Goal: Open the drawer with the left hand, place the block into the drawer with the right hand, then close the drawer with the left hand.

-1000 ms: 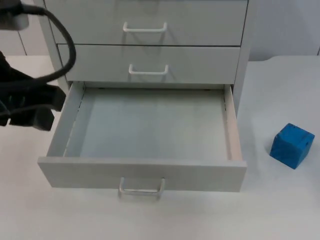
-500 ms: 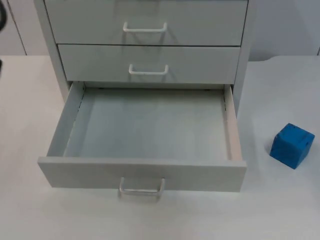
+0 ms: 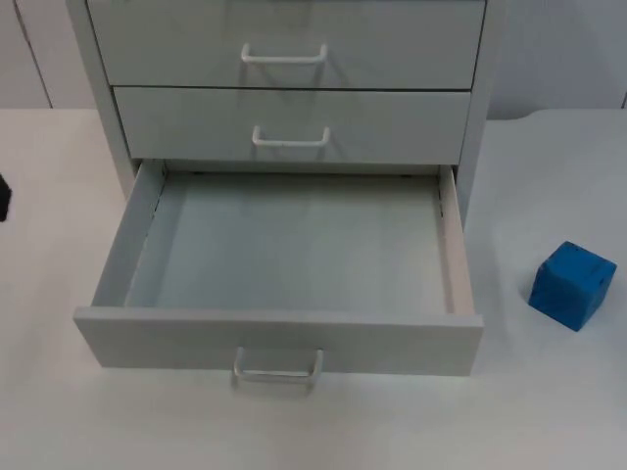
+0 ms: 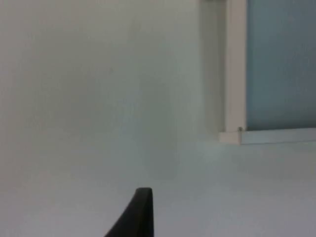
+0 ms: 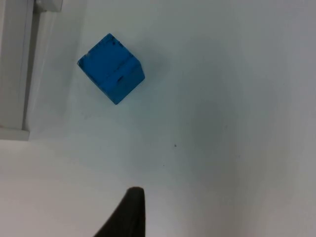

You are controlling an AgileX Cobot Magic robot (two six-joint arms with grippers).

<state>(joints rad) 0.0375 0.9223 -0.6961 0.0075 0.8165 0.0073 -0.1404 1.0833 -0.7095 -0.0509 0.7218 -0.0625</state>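
Looking down from the top view, we see a white drawer cabinet (image 3: 284, 88) at the upper middle of the frame, standing on the white table (image 3: 549, 411). Its lowest drawer (image 3: 279, 338) is pulled out toward the lower edge of the frame, and its pale inside is bare. The drawer handle (image 3: 277, 370) sits at the middle of the front panel. Above it, the two upper drawers are shut, each with its own white handle.

The blue block (image 3: 573, 285) rests on the table at the right of the frame, just beside the right front corner of the open drawer but apart from it. In the right wrist view we see the same block (image 5: 111, 68), turned so that one corner points at us, with the drawer wall (image 5: 15, 64) close to it. The right gripper (image 5: 126, 217) hangs above the table, well apart from the block; we see one black fingertip of it, so we cannot tell how its claw stands.

In the left wrist view we see a corner of the open drawer (image 4: 237, 136) and the bare table (image 4: 98, 98). The left gripper (image 4: 136, 217) also shows a single black fingertip, and its claw state we cannot tell.
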